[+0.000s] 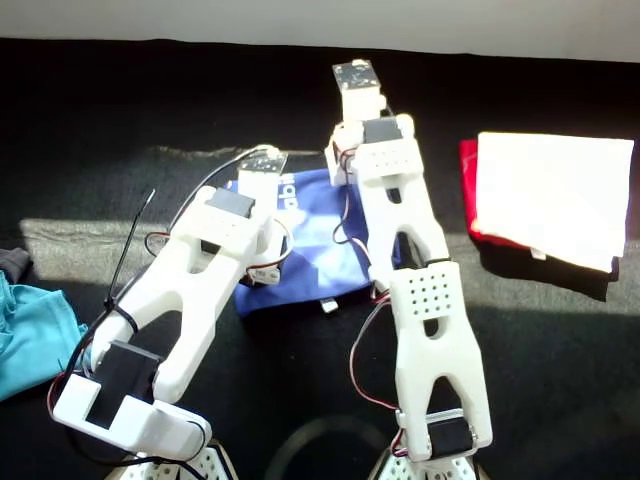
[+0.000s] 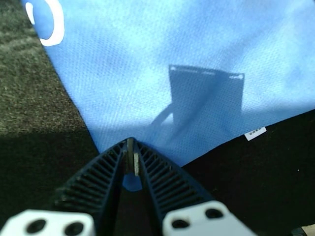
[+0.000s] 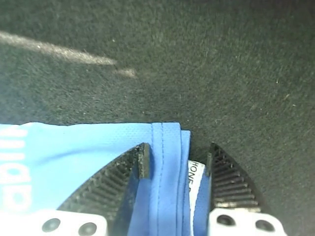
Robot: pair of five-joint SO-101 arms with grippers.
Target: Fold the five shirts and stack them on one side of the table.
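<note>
A blue shirt lies partly folded on the black table between the two arms. My left gripper is shut on a corner of the blue shirt, with cloth pinched between its ribbed fingers. My right gripper is open over the shirt's hemmed right edge; the hem and a white label lie between its fingers. In the high view the left arm comes in from the lower left and the right arm from the lower right.
A folded white shirt rests on a red one at the table's right side. A crumpled teal shirt and a bit of dark grey cloth lie at the left edge. A small white tag sticks out from the blue shirt's near edge.
</note>
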